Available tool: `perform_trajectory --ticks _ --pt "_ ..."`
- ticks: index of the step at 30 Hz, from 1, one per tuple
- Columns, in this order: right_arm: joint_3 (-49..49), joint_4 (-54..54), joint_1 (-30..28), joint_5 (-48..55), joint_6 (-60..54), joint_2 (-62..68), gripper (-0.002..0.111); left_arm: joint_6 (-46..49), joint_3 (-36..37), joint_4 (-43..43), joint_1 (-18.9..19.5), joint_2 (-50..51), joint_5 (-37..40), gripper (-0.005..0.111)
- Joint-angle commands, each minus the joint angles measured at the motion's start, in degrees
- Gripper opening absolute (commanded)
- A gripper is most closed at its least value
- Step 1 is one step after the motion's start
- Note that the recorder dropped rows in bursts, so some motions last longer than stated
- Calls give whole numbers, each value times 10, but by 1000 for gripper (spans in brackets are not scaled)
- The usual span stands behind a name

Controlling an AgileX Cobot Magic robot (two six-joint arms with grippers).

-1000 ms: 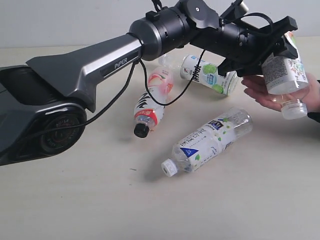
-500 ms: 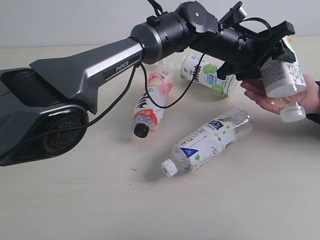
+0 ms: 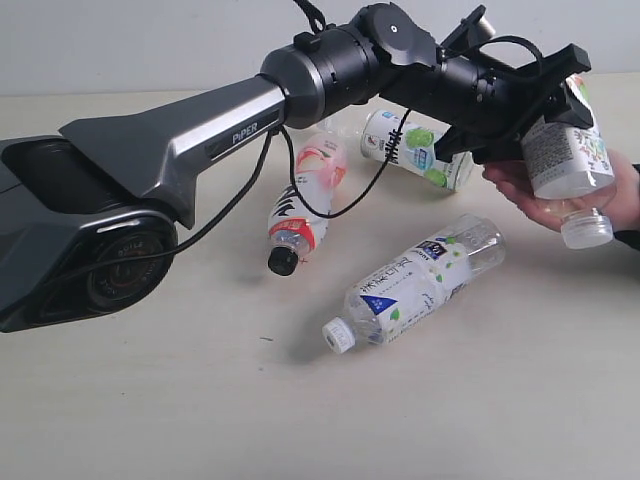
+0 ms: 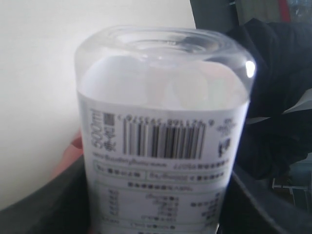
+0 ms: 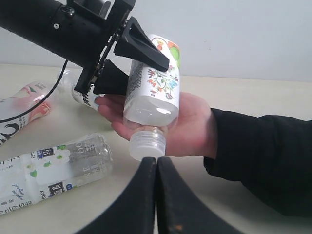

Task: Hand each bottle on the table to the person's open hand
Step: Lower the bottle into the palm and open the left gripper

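My left gripper [image 3: 548,108] reaches across to the right and is shut on a white-labelled bottle [image 3: 570,150], held cap down. The bottle's cap end rests against the person's open hand [image 3: 528,192], palm up at the right edge. In the left wrist view the bottle [image 4: 163,141] fills the frame between my dark fingers [image 4: 58,209]. Three more bottles lie on the table [image 3: 150,400]: a green-labelled one [image 3: 415,148], a black-capped pink one [image 3: 305,195] and a blue-and-white one [image 3: 415,282]. My right gripper [image 5: 156,165] is shut and empty, well away from the hand [image 5: 192,126].
The left arm's thick grey body [image 3: 170,140] spans the left half of the exterior view above the table. The person's dark sleeve [image 5: 263,156] runs off to the right. A pale wall [image 3: 150,40] stands behind the table.
The held bottle has sunk slightly toward the palm, its cap a little lower. The bottles lying on the table and my right gripper have not moved.
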Motion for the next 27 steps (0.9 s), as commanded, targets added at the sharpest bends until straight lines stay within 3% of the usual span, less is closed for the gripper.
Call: perform_trajectory --ticks 1,11,13,17,27 --pt "3 -1 3 -5 0 -2 0 1 -4 -4 -1 -2 10 54" --pt "3 -1 3 -5 0 -2 0 1 -4 -4 -1 -2 12 54" --pt "3 -1 3 -5 0 -2 0 5 -4 -4 -1 -2 12 59" --pt "3 -1 3 -5 0 -2 0 19 -4 -4 -1 -2 17 78" --pt "3 -1 3 -5 0 -2 0 44 -4 -3 -1 -2 24 79"
